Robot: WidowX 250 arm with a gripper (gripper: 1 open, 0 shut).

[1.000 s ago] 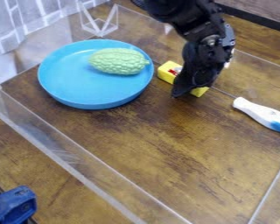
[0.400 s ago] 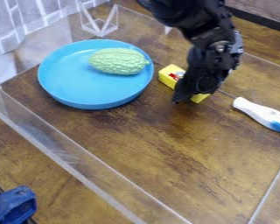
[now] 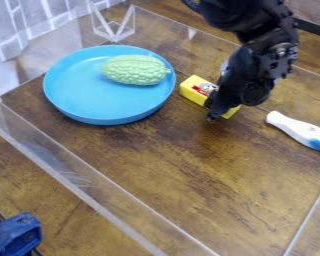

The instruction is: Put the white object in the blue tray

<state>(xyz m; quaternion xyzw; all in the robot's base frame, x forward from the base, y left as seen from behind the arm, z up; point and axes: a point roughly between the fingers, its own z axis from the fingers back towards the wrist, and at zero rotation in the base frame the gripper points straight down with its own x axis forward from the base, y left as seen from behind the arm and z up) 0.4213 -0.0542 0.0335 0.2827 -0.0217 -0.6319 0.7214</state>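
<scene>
Gripper (image 3: 219,108) masks right part of yellow box (image 3: 195,89); jaw state unreadable. White object (image 3: 298,130) cut off right; blue tray (image 3: 72,92) left.

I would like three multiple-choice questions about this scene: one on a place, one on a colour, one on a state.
1. Where is the white object?
A. in the blue tray
B. on the table, at the right edge of the view
C. held in the gripper

2. What colour is the lumpy item in the blue tray?
A. green
B. red
C. white

3. How does the white object stand with the gripper?
A. held by it
B. lying apart from it, untouched
C. pinned under it

Key: 1 B, it lies on the wood, right of the arm. 2 A, it is plainly green. 3 B, bare wood shows between them; the gripper is by the yellow box.
</scene>
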